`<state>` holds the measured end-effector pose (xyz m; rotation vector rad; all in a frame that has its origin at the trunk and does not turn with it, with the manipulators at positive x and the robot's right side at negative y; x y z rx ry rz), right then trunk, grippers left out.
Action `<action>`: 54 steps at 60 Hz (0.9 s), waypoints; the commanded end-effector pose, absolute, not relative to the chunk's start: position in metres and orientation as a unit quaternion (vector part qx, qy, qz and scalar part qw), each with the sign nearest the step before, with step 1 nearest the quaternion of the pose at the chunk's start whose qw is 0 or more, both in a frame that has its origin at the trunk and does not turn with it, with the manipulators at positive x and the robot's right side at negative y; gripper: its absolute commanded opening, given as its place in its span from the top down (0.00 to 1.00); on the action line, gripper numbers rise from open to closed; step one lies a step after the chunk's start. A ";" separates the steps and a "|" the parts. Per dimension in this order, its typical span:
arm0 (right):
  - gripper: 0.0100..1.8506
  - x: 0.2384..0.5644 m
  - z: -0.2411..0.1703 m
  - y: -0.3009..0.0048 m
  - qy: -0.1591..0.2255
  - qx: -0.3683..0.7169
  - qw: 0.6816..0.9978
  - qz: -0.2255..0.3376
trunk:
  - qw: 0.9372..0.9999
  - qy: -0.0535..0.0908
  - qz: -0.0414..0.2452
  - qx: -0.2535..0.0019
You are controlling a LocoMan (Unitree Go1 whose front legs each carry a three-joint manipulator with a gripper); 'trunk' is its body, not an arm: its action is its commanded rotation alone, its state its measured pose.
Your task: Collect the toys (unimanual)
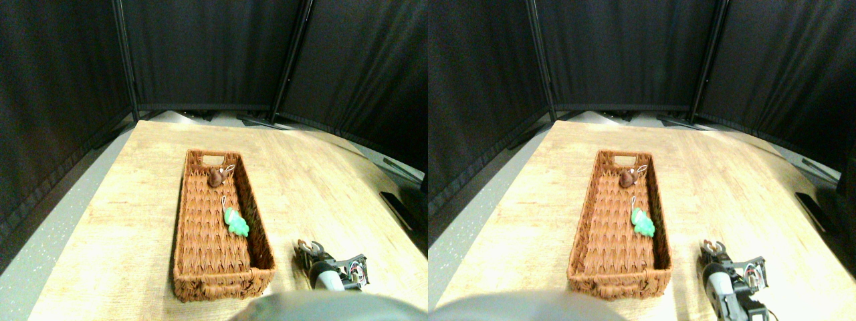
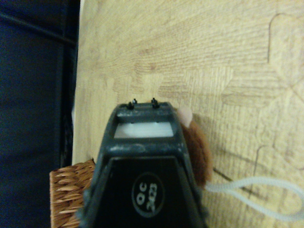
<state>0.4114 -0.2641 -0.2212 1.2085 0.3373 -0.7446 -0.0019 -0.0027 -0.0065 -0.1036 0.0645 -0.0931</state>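
No words, labels, brand marks, numbers or signs can be read on anything around the tool: not on the wicker basket, the toys, the worktop or the dark curtains.

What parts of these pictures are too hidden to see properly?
- Wrist view: the brown furry toy is mostly hidden behind the dark frame of the end effector; only its side and white string loop show, so its grip is unclear.
- Wrist view: the wicker basket is cut off at the picture's edge.
- Stereo pair view: the brown toy and green toy are too small for details.
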 end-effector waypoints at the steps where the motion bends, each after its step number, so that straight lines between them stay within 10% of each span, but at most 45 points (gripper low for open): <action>1: 0.97 0.422 -0.197 -0.260 0.117 0.505 0.798 -0.308 | 0.997 0.027 -0.049 -0.060; 54: 0.97 0.491 -0.134 -0.212 0.122 0.493 0.850 -0.140 | 0.995 -0.001 -0.006 -0.102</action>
